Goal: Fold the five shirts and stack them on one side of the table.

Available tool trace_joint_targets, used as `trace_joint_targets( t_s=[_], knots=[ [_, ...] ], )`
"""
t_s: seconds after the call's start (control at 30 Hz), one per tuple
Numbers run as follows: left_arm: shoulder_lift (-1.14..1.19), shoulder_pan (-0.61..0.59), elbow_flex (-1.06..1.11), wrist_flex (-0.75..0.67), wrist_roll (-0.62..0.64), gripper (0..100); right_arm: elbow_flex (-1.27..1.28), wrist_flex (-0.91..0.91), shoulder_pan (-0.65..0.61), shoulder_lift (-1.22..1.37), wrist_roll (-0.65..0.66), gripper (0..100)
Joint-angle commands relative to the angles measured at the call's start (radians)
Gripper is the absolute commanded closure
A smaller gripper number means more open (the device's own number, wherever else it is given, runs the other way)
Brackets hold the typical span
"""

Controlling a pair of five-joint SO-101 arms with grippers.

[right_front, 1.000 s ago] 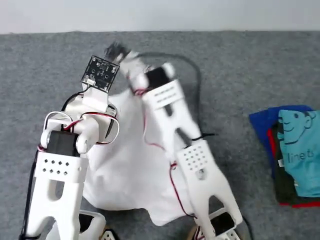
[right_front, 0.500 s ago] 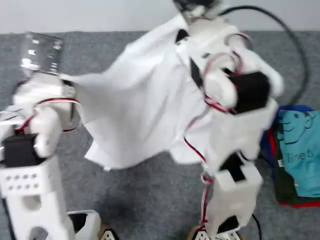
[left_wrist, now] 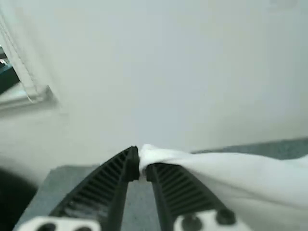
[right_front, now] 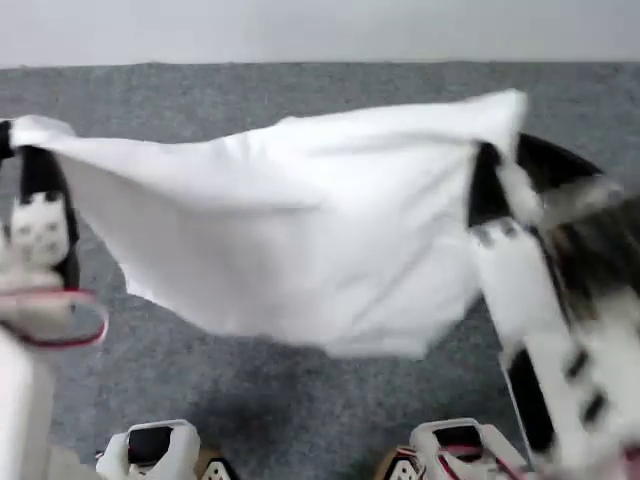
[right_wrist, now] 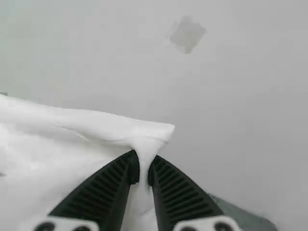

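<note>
The white shirt [right_front: 320, 220] hangs stretched between my two arms and screens the middle of the table [right_front: 300, 410]; I cannot tell what lies under it. Open grey surface shows below its lower hem and in a strip by the far wall [right_front: 320, 30]. The left arm [right_front: 35, 250] blocks the left edge, the right arm [right_front: 540, 300] the right side.

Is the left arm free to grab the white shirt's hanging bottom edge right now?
No: the left pincer is shut on a corner of the white shirt, holding it up with the right pincer.
</note>
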Motion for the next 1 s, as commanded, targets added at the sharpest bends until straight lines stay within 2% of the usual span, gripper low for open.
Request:
trace_joint_targets(
  t_s=[0.0, 0.2, 0.4, 0.57, 0.67, 0.77, 0.87, 0.97],
  knots=[
    [0.014, -0.006, -0.065, 0.02, 0.014, 98, 0.011, 0.036, 0.053, -0.021, -0.017, 98.8],
    [0.015, -0.006, 0.015, 0.017, 0.012, 98, 0.031, 0.036, 0.05, 0.015, -0.02, 98.8],
    [0.015, -0.006, 0.372, -0.11, 0.006, 98, 0.12, 0.021, 0.048, 0.148, -0.021, 98.8],
    [0.015, -0.006, 0.768, -0.397, 0.005, 98, 0.238, -0.088, 0.047, 0.332, -0.02, 98.8],
    [0.017, -0.005, 0.993, -0.62, 0.005, 98, 0.316, -0.191, 0.048, 0.47, -0.02, 98.8],
    [0.043, 0.005, 1.185, -0.899, 0.005, 98, 0.322, -0.318, 0.048, 0.599, -0.017, 98.8],
    [0.173, 0.026, 1.264, -1.126, 0.005, 98, 0.322, -0.456, 0.047, 0.708, -0.015, 98.8],
    [0.384, 0.063, 1.202, -1.226, 0.006, 98, 0.322, -0.555, 0.05, 0.814, -0.015, 98.8]
  ],
)
